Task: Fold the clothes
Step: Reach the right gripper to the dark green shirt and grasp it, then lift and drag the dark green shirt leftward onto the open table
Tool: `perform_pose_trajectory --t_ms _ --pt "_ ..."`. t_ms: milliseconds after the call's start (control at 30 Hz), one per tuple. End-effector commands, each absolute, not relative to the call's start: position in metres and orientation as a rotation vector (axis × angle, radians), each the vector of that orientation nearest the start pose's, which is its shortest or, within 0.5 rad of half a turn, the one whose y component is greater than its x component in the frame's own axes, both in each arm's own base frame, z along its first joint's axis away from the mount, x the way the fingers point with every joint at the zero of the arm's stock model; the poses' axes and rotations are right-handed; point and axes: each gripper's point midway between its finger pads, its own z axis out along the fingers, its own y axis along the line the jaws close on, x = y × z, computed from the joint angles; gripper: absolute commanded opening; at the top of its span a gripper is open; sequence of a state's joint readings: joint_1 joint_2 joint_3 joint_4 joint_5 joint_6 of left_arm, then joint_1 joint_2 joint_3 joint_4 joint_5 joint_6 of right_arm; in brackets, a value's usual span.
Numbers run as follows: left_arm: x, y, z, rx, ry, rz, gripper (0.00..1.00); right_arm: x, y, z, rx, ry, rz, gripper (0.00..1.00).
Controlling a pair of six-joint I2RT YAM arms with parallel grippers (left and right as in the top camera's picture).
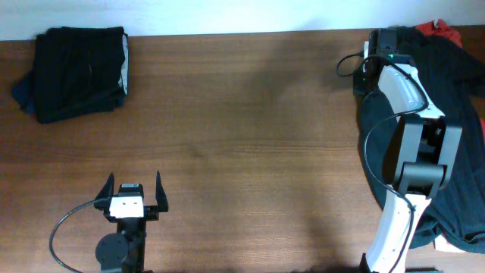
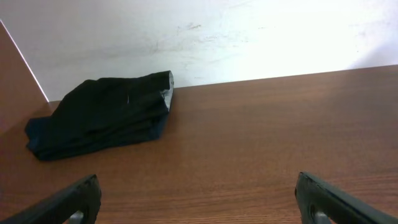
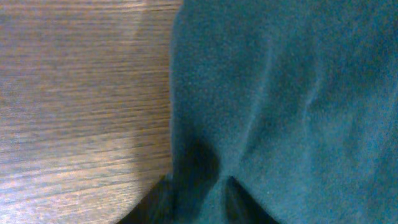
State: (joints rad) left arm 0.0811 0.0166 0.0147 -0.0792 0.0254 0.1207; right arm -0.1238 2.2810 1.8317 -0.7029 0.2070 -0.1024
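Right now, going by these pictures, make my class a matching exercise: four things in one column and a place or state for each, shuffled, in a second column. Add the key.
Column A
1. left gripper
2. right gripper
3. black folded garment
4. red garment

Column B
a. lying at the far left corner of the table
b. pinching the dark T-shirt near its edge
c. wide open over bare wood
d. peeking out beside the dark T-shirt, far right

Pairs: 1-c, 2-b, 3-a, 4-d
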Motion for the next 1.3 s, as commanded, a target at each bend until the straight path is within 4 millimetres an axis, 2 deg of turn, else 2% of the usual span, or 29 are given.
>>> perform_pose_trajectory --t_ms 0,33,100,167,233,300,333,400,433,467,500,567,700,767,800,833,867,900,967,1000,1067,1100,1133,1167,1200,1267 --pt "0.246 0.015 0.155 0.066 1.655 0.143 0.99 0.529 -0.106 0.036 0.108 2.732 -0.399 0.18" --pt "0.246 0.015 0.155 0.066 1.655 0.143 0.99 0.529 -0.106 0.036 0.108 2.731 -0.399 0.10" --pt "0.246 0.015 0.155 0.067 1.655 0.143 0.99 0.529 -0.106 0.036 0.108 2.731 -0.400 0.04" --pt "0.246 0.015 0.155 0.067 1.655 0.143 0.99 0.529 -0.106 0.037 0.110 2.729 -0.405 0.04" --pt "0.246 0.015 0.155 0.066 1.655 0.143 0.99 0.531 -0.112 0.054 0.121 2.710 -0.460 0.04" --pt "0.246 0.015 0.155 0.066 1.655 0.143 0.99 0.536 -0.117 0.090 0.136 2.663 -0.494 0.04" --pt "0.246 0.015 0.155 0.067 1.655 0.143 0.99 0.540 -0.119 0.120 0.146 2.620 -0.502 0.04" --pt "0.246 0.015 0.155 0.067 1.655 0.143 0.99 0.544 -0.119 0.164 0.157 2.561 -0.498 0.04" --pt "0.246 0.015 0.155 0.066 1.655 0.143 0.99 0.545 -0.119 0.197 0.169 2.515 -0.494 0.04" --pt "0.246 0.015 0.155 0.067 1.655 0.143 0.99 0.544 -0.119 0.218 0.179 2.485 -0.490 0.04" --pt "0.246 0.015 0.155 0.066 1.655 0.143 0.99 0.541 -0.115 0.248 0.193 2.444 -0.478 0.04" --pt "0.246 0.015 0.155 0.066 1.655 0.143 0.99 0.536 -0.100 0.286 0.168 2.394 -0.464 0.04" --pt "0.246 0.015 0.155 0.066 1.655 0.143 0.99 0.522 -0.032 0.374 0.050 2.225 -0.378 0.04" --pt "0.246 0.015 0.155 0.067 1.655 0.143 0.99 0.511 0.015 0.405 -0.035 2.148 -0.313 0.04" --pt "0.246 0.015 0.155 0.067 1.655 0.143 0.99 0.507 0.039 0.413 -0.085 2.127 -0.267 0.04" --pt "0.246 0.015 0.155 0.066 1.655 0.143 0.99 0.504 0.064 0.417 -0.142 2.113 -0.212 0.04" --pt "0.246 0.015 0.155 0.066 1.656 0.143 0.99 0.498 0.101 0.417 -0.232 2.104 -0.123 0.04" --pt "0.246 0.015 0.155 0.066 1.655 0.143 0.99 0.490 0.151 0.412 -0.357 2.104 0.006 0.04" --pt "0.246 0.015 0.155 0.067 1.655 0.143 0.99 0.468 0.233 0.392 -0.571 2.111 0.215 0.04" --pt "0.246 0.015 0.155 0.066 1.655 0.143 0.99 0.459 0.260 0.384 -0.643 2.113 0.282 0.04" --pt "0.246 0.015 0.155 0.067 1.655 0.143 0.99 0.428 0.335 0.354 -0.830 2.128 0.441 0.09" --pt "0.246 0.015 0.155 0.066 1.655 0.143 0.99 0.416 0.360 0.341 -0.877 2.140 0.463 0.28" --pt "0.246 0.015 0.155 0.067 1.655 0.143 0.99 0.404 0.378 0.332 -0.926 2.142 0.472 0.55" --pt "0.246 0.015 0.155 0.066 1.655 0.143 0.99 0.401 0.383 0.330 -0.928 2.139 0.434 0.65" --pt "0.246 0.015 0.155 0.066 1.655 0.143 0.99 0.407 0.374 0.336 -0.879 2.127 0.318 0.95" --pt "0.246 0.015 0.155 0.066 1.655 0.143 0.99 0.416 0.350 0.353 -0.783 2.108 0.176 0.99"
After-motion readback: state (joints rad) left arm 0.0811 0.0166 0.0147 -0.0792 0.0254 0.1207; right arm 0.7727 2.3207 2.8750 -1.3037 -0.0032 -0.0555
